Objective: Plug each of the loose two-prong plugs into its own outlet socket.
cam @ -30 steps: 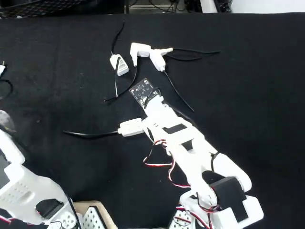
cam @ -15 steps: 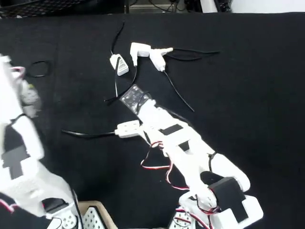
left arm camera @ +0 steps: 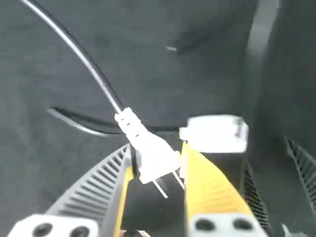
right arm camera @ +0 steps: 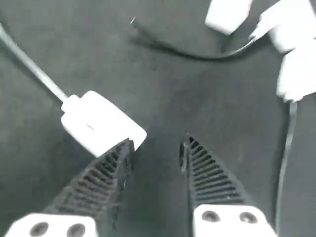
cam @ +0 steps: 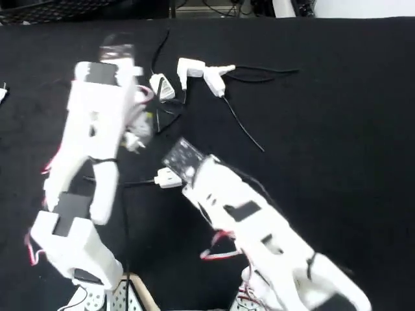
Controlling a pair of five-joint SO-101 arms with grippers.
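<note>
On the near part of the black cloth (cam: 337,129), the right gripper (right arm camera: 155,140) hangs with its jaws apart and nothing between them. A white corded socket block (right arm camera: 101,123) lies just beside one finger (right arm camera: 106,173). In the high view the right arm's wrist overlaps one end of this block (cam: 167,176).

Farther out, the left gripper (left arm camera: 155,146) has its jaws apart, one on each side of a white two-prong plug (left arm camera: 153,160) and close against it. The prongs point back toward the wrist. The left arm covers the cloth beside that plug (cam: 162,86).

Beyond lies a second white socket block (left arm camera: 215,133), touching another white plug (cam: 217,76). A loose black cord (cam: 243,129) trails from there.
</note>
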